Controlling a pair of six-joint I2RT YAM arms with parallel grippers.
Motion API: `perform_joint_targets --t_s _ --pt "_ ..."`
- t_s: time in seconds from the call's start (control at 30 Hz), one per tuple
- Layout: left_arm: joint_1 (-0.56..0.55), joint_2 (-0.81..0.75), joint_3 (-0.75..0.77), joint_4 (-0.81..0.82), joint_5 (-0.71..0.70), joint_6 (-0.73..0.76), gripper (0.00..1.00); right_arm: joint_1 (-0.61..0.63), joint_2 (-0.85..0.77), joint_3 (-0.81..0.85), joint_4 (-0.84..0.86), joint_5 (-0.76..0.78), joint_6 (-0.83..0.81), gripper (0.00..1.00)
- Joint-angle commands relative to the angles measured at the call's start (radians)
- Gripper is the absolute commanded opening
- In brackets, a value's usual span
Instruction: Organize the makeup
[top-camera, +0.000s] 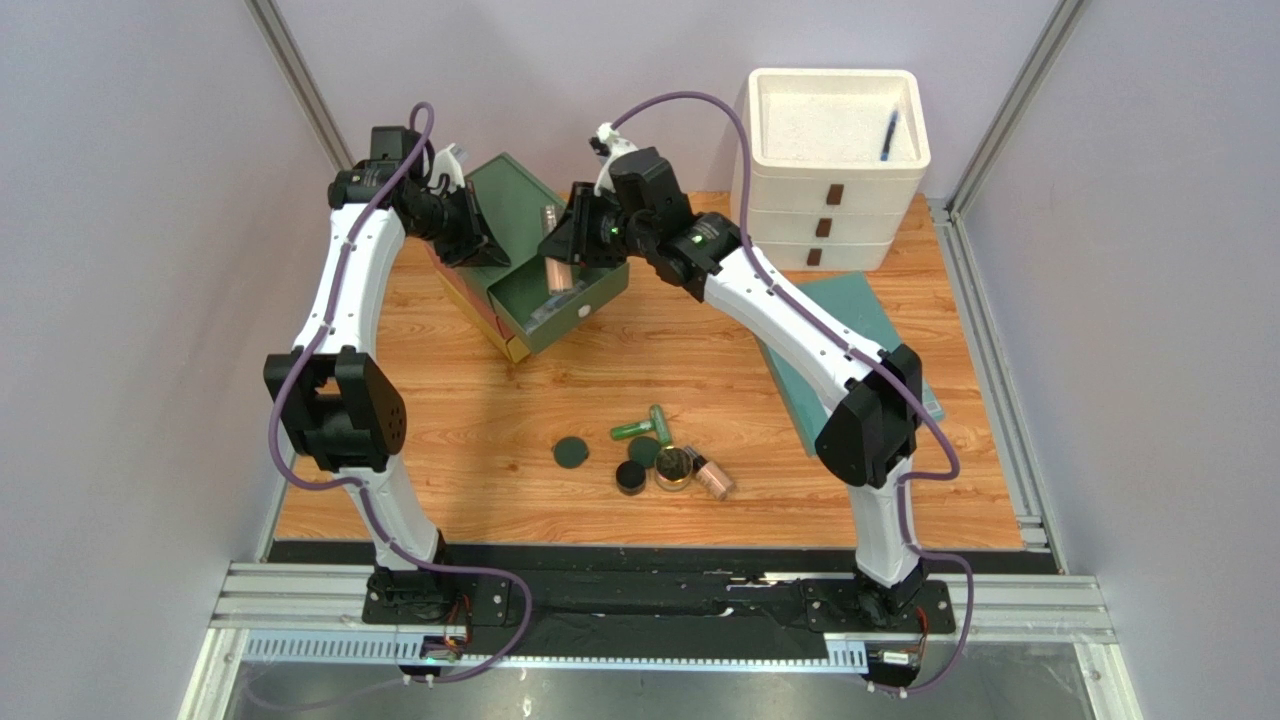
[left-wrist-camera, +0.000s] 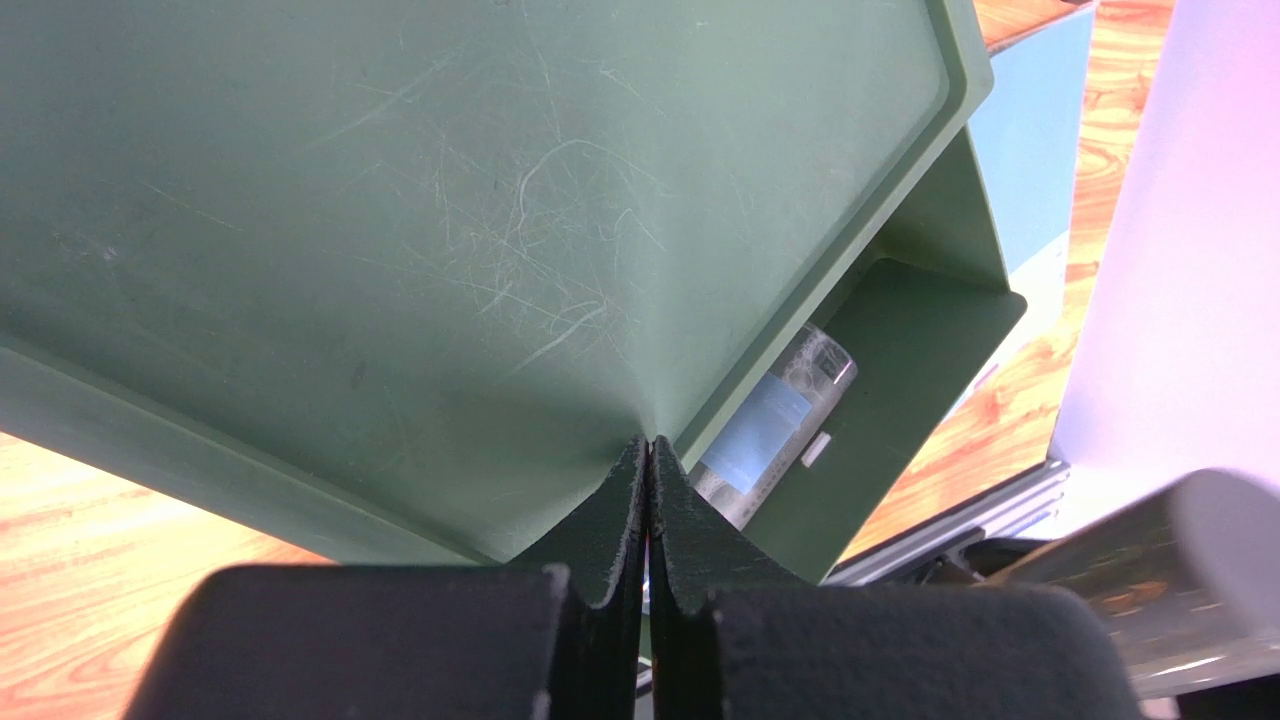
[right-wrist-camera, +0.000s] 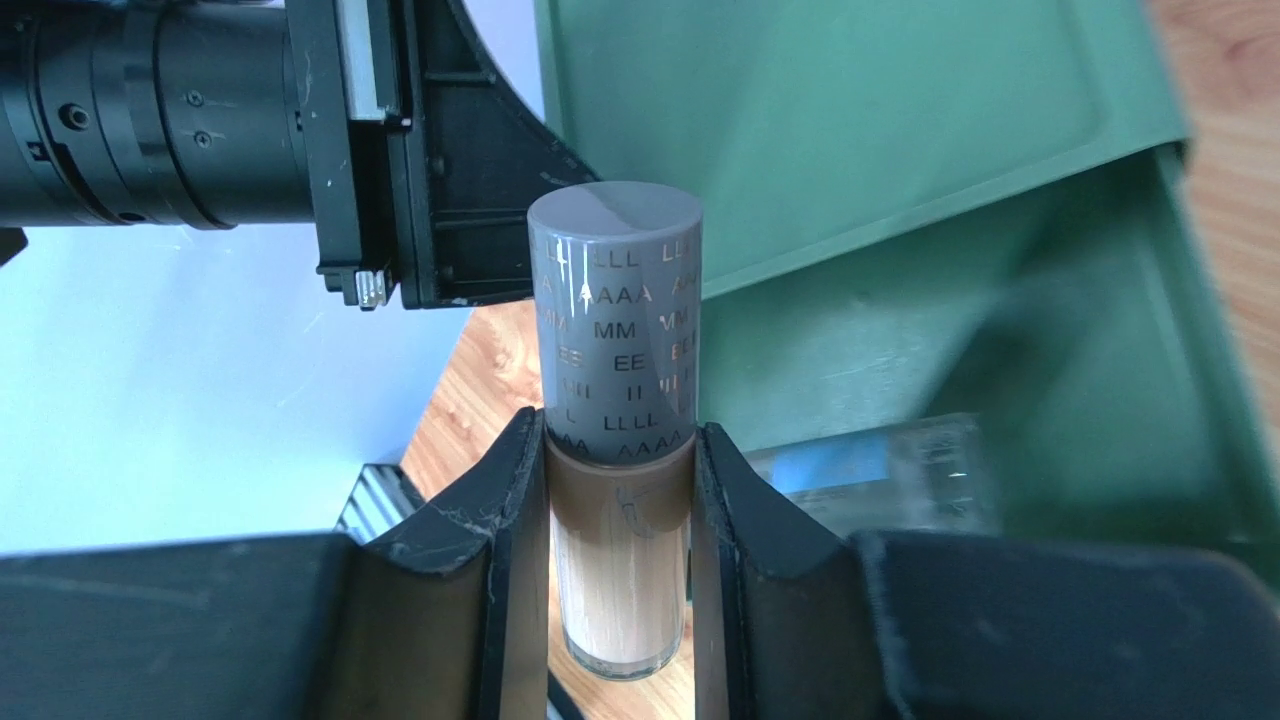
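My right gripper is shut on a clear bottle with a grey lettered cap and beige contents. It holds the bottle upright over the open green box. My left gripper is shut and empty by the flat top of the box, whose drawer is pulled out. A clear bottle with a blue label lies inside the box. On the table lie a bright green tube, dark green compacts, a dark jar, a gold-rimmed jar and a pinkish bottle.
A white drawer unit stands at the back right with a blue pen on its top tray. A teal flat book lies under the right arm. Grey walls close in both sides.
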Motion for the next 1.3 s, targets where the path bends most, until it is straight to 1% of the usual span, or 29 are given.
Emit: perform_joint_targets --t_s 0.0,0.07,0.1,0.17,0.2,0.27,0.3,0.4,0.6,0.73,0.77,0.83,0.87,0.93,0.97,1.03,1.07,1.17,1.2,1.27 --pt "0.012 0.040 -0.018 -0.105 -0.121 0.062 0.00 0.021 0.028 0.056 0.043 -0.006 0.052 0.01" --pt "0.014 0.039 -0.018 -0.105 -0.123 0.064 0.00 0.021 0.028 0.025 0.049 0.002 0.069 0.10" --pt "0.012 0.039 -0.018 -0.105 -0.121 0.065 0.00 0.021 0.025 0.011 0.063 0.000 0.086 0.21" --pt "0.012 0.036 -0.018 -0.105 -0.124 0.067 0.00 0.022 0.024 -0.001 0.057 0.011 0.094 0.34" --pt "0.012 0.039 -0.017 -0.105 -0.124 0.067 0.00 0.022 0.024 0.000 0.052 0.017 0.094 0.45" --pt "0.012 0.037 -0.017 -0.105 -0.126 0.067 0.00 0.024 0.018 -0.003 0.042 0.044 0.089 0.55" --pt "0.014 0.037 -0.016 -0.105 -0.124 0.065 0.00 0.022 0.005 -0.007 0.040 0.058 0.085 0.65" --pt "0.012 0.037 -0.018 -0.105 -0.123 0.067 0.00 0.024 -0.012 -0.012 0.046 0.103 0.071 0.79" --pt "0.014 0.037 -0.020 -0.104 -0.124 0.064 0.00 0.021 -0.065 -0.015 0.023 0.155 0.007 0.81" --pt "0.014 0.037 -0.018 -0.099 -0.118 0.059 0.00 0.019 -0.146 -0.087 -0.004 0.175 -0.052 0.80" --pt "0.015 0.037 -0.017 -0.099 -0.118 0.059 0.00 0.019 -0.188 -0.117 -0.036 0.205 -0.082 0.80" --pt "0.014 0.037 -0.017 -0.097 -0.117 0.057 0.00 0.021 -0.231 -0.164 -0.076 0.215 -0.118 0.80" --pt "0.014 0.037 -0.016 -0.099 -0.117 0.057 0.00 0.019 -0.278 -0.229 -0.124 0.225 -0.157 0.80" --pt "0.015 0.039 -0.015 -0.099 -0.117 0.057 0.00 0.019 -0.340 -0.317 -0.162 0.235 -0.193 0.79" --pt "0.014 0.039 -0.012 -0.099 -0.117 0.057 0.00 0.021 -0.402 -0.423 -0.176 0.236 -0.223 0.79" --pt "0.015 0.039 -0.007 -0.102 -0.117 0.059 0.00 0.021 -0.459 -0.531 -0.208 0.226 -0.251 0.79" --pt "0.017 0.039 -0.003 -0.104 -0.117 0.061 0.00 0.021 -0.514 -0.626 -0.224 0.219 -0.271 0.79" --pt "0.018 0.040 0.002 -0.107 -0.120 0.064 0.00 0.022 -0.579 -0.756 -0.306 0.209 -0.293 0.79" --pt "0.018 0.042 0.002 -0.107 -0.121 0.064 0.00 0.022 -0.617 -0.839 -0.323 0.207 -0.305 0.79" --pt "0.018 0.043 0.000 -0.108 -0.120 0.064 0.00 0.024 -0.643 -0.915 -0.360 0.204 -0.307 0.79"
